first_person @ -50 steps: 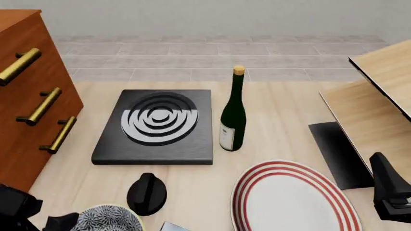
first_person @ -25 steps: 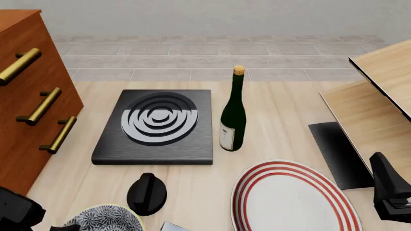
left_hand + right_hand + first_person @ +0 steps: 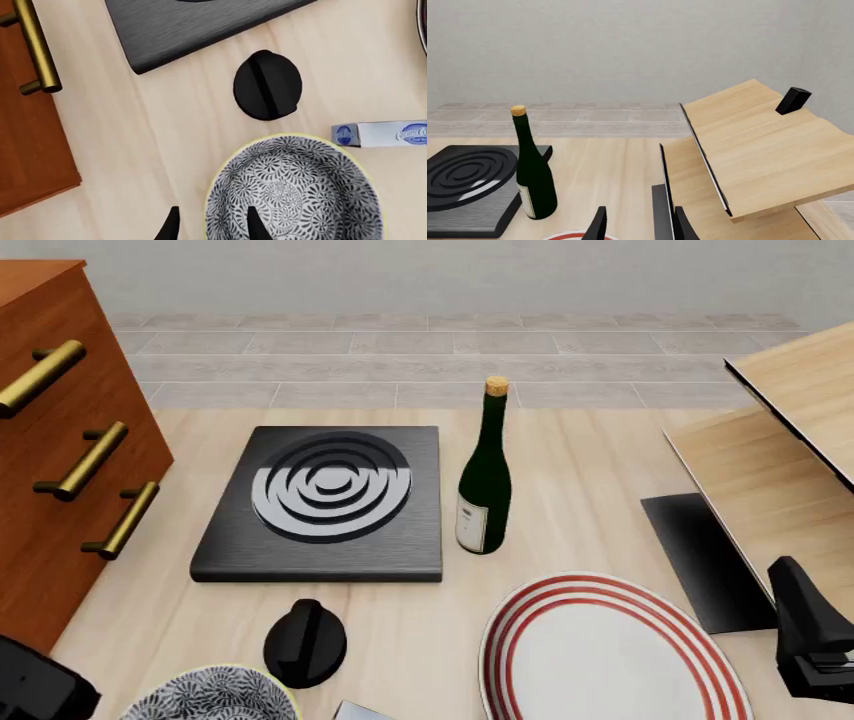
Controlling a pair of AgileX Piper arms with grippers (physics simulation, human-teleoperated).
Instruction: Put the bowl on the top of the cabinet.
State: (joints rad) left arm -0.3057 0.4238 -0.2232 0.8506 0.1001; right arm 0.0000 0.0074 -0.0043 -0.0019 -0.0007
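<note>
The bowl [image 3: 293, 192] rests on the table near its front edge, showing a black-and-white leafy inside and a pale rim; in the front view the bowl [image 3: 214, 698] is at the bottom left. My left gripper [image 3: 213, 227] is open and straddles the bowl's near rim, one finger inside and one outside. The reddish-brown cabinet [image 3: 60, 450] with brass handles stands at the left, also seen in the left wrist view as the cabinet [image 3: 27, 145]. My right gripper [image 3: 639, 225] is open and empty, low at the right by the pale wood structure.
A black hotplate [image 3: 327, 500] lies mid-table with a wine bottle [image 3: 485, 475] beside it. A black knob [image 3: 304, 640] and a small blue-white box [image 3: 383, 134] lie close to the bowl. The red-ringed plate [image 3: 607, 655] is front right. Pale wood panels [image 3: 787, 440] stand at the right.
In the front view my left arm has drawn back toward the lower left corner, uncovering more of the bowl. The right arm has not moved.
</note>
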